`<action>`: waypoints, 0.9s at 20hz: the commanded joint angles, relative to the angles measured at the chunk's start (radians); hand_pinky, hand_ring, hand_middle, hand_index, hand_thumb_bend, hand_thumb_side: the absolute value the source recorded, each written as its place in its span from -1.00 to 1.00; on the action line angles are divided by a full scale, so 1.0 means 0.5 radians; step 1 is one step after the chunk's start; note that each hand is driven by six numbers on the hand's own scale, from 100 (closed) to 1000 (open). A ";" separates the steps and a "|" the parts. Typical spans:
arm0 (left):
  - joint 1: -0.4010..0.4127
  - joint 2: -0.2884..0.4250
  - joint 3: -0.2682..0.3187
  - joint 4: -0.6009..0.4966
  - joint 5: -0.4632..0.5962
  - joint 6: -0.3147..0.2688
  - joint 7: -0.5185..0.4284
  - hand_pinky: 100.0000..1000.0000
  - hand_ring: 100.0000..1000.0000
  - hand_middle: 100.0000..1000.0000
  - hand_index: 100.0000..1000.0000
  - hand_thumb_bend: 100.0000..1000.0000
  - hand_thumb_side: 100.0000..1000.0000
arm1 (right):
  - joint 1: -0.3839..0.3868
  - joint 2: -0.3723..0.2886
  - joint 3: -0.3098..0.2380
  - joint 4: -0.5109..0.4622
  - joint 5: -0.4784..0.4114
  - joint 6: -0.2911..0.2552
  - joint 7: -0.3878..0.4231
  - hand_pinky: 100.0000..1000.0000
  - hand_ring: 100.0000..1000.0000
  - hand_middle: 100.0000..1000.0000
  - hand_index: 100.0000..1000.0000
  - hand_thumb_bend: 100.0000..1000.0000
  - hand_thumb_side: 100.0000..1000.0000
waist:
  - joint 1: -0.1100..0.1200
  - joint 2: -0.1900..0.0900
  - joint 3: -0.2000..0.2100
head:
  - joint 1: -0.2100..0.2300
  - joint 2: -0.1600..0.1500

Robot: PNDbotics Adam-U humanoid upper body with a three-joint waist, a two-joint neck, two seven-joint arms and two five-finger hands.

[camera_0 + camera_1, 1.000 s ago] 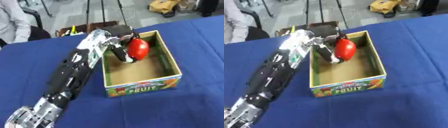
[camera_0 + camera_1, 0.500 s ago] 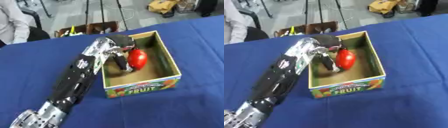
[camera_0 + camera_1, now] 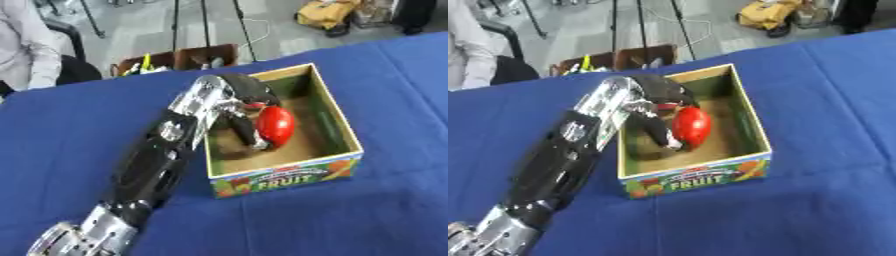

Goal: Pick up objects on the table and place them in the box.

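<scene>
The robot's left hand reached down inside the open cardboard fruit box, fingers opening beside a glossy red, apple-like fruit on the box floor, letting it go. Nothing else showed on the blue tablecloth around the box.

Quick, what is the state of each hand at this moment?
Left hand: inside the fruit box, fingers opening beside the red object, letting it go.
Right hand: not in view.
</scene>
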 commanded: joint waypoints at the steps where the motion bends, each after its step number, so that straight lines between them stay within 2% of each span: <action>1: -0.024 0.010 0.032 -0.030 -0.095 -0.027 0.028 0.70 0.86 0.94 1.00 0.16 0.52 | -0.019 -0.009 0.006 -0.043 -0.012 0.004 -0.004 -0.49 -0.64 -0.52 -0.18 -1.00 0.50 | -0.020 -0.047 -0.004 | 0.009 -0.019; 3: -0.024 0.010 0.044 -0.020 -0.142 -0.034 0.034 0.77 0.93 1.00 1.00 0.25 0.55 | -0.017 -0.009 0.005 -0.043 -0.011 0.005 -0.004 -0.49 -0.64 -0.52 -0.18 -1.00 0.50 | -0.020 -0.048 -0.004 | 0.008 -0.019; 5: -0.025 0.006 0.053 -0.014 -0.164 -0.045 0.038 0.85 0.97 1.00 1.00 0.48 0.75 | -0.017 -0.007 0.007 -0.043 -0.010 0.006 -0.003 -0.50 -0.64 -0.52 -0.18 -1.00 0.50 | -0.020 -0.049 -0.005 | 0.009 -0.017; 6: -0.027 0.004 0.058 -0.021 -0.163 -0.045 0.052 0.85 0.97 1.00 1.00 0.56 1.00 | -0.017 -0.007 0.008 -0.043 -0.010 0.006 -0.002 -0.50 -0.64 -0.52 -0.18 -1.00 0.50 | -0.020 -0.048 -0.005 | 0.010 -0.017; 7: -0.029 0.002 0.063 -0.035 -0.154 -0.037 0.074 0.84 0.96 1.00 1.00 0.59 1.00 | -0.017 -0.006 0.008 -0.043 -0.010 0.006 -0.002 -0.50 -0.64 -0.52 -0.18 -1.00 0.50 | -0.020 -0.048 -0.006 | 0.011 -0.019; 8: -0.028 0.001 0.064 -0.046 -0.141 -0.027 0.101 0.83 0.95 1.00 1.00 0.74 1.00 | -0.018 -0.006 0.008 -0.043 -0.010 0.006 -0.003 -0.50 -0.64 -0.52 -0.18 -1.00 0.49 | -0.020 -0.047 -0.007 | 0.012 -0.019; 11: -0.023 0.003 0.055 -0.047 -0.111 -0.009 0.175 0.82 0.95 1.00 1.00 0.73 1.00 | -0.015 -0.007 0.006 -0.043 -0.007 0.007 -0.005 -0.50 -0.64 -0.52 -0.18 -1.00 0.49 | -0.018 -0.046 -0.009 | 0.014 -0.019; 12: -0.020 0.002 0.052 -0.035 -0.103 -0.012 0.182 0.80 0.94 1.00 1.00 0.62 1.00 | -0.014 -0.007 0.006 -0.043 -0.006 0.007 -0.006 -0.50 -0.64 -0.52 -0.18 -1.00 0.49 | -0.018 -0.046 -0.009 | 0.013 -0.019; 14: -0.020 0.000 0.052 -0.017 -0.074 -0.023 0.171 0.80 0.93 1.00 1.00 0.53 1.00 | -0.013 -0.006 0.006 -0.043 -0.004 0.008 -0.006 -0.50 -0.64 -0.52 -0.18 -1.00 0.49 | -0.017 -0.046 -0.009 | 0.013 -0.020; 18: -0.019 0.000 0.051 -0.027 -0.047 -0.018 0.158 0.79 0.93 1.00 1.00 0.53 1.00 | -0.012 -0.006 0.008 -0.043 -0.002 0.008 -0.005 -0.50 -0.64 -0.52 -0.18 -1.00 0.49 | -0.017 -0.046 -0.008 | 0.013 -0.021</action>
